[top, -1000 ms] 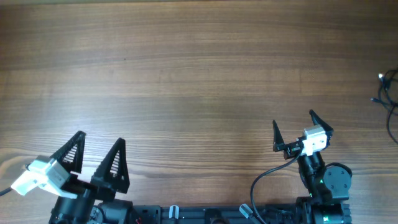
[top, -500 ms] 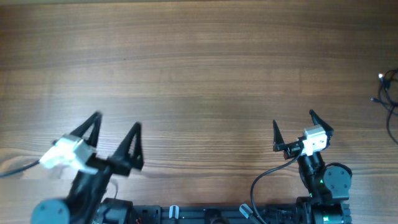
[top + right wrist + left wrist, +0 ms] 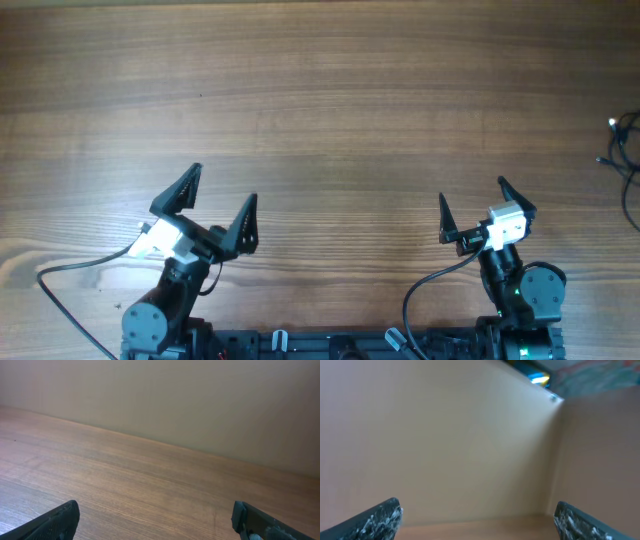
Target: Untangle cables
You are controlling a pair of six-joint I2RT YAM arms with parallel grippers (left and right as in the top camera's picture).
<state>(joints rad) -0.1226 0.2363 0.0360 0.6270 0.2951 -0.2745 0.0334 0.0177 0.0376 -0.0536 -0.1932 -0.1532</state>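
Observation:
The cables point(image 3: 625, 160) are thin dark cords in loose loops at the far right edge of the table in the overhead view, partly cut off by the frame. My left gripper point(image 3: 222, 187) is open and empty near the front left, far from them. My right gripper point(image 3: 470, 190) is open and empty near the front right, well left of the cables. In the left wrist view my left gripper point(image 3: 477, 510) shows only its two fingertips, wide apart, before a beige wall. In the right wrist view my right gripper point(image 3: 156, 512) shows fingertips wide apart over bare wood. No cables show in either wrist view.
The wooden table point(image 3: 320, 110) fills the overhead view. A beige wall point(image 3: 175, 400) stands behind the table's far edge. Thick black arm cables point(image 3: 70, 290) trail from the left arm and loop by the right arm's base point(image 3: 420, 290).
My left arm has swung up and to the right from the front left corner, its gripper still open. The right arm and the cables have not moved.

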